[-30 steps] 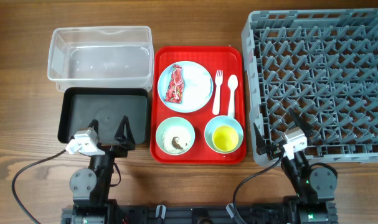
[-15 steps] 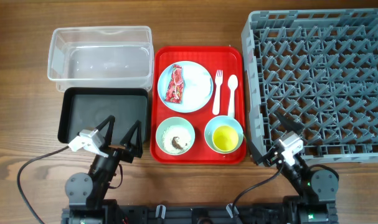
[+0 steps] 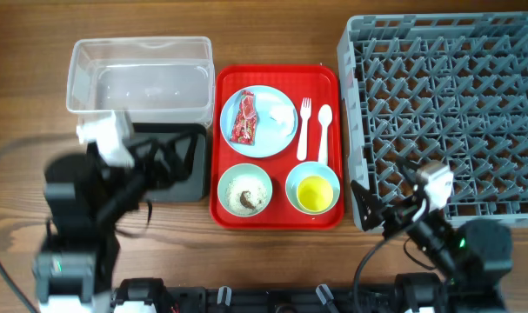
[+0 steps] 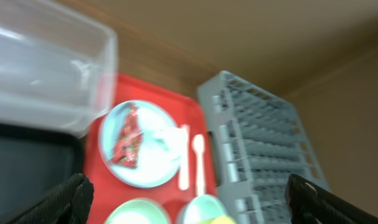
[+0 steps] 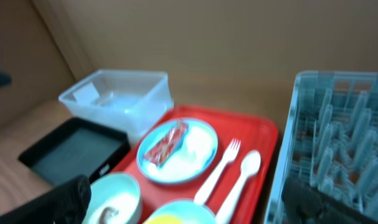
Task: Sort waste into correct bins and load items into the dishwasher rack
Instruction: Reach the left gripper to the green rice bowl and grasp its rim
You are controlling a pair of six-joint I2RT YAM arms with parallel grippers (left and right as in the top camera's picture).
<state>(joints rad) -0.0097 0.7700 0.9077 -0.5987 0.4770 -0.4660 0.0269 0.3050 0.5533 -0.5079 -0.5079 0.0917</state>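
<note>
A light-blue plate (image 3: 262,132) on the red serving tray carries a red wrapper (image 3: 245,117) and a white tissue wad (image 3: 282,113). A white fork (image 3: 304,128) and spoon (image 3: 324,129) lie beside it. A mint bowl (image 3: 244,190) holds rice grains and a brown lump. A light-blue bowl (image 3: 312,174) holds a yellow cup (image 3: 315,193). My left gripper (image 3: 172,161) is open and empty, above the black tray (image 3: 192,165). My right gripper (image 3: 387,198) is open and empty at the front left corner of the grey rack (image 3: 446,104). The clear tub (image 3: 137,78) is empty.
The red serving tray (image 3: 277,76) lies between the bins and the rack. The left wrist view shows the plate (image 4: 145,162) and the rack (image 4: 257,137) ahead. The right wrist view shows the plate (image 5: 195,162), the fork (image 5: 217,168) and the tub (image 5: 117,96).
My left arm has risen and swung back over the black tray, blurred with motion. My right arm has lifted. Nothing on the tray has moved.
</note>
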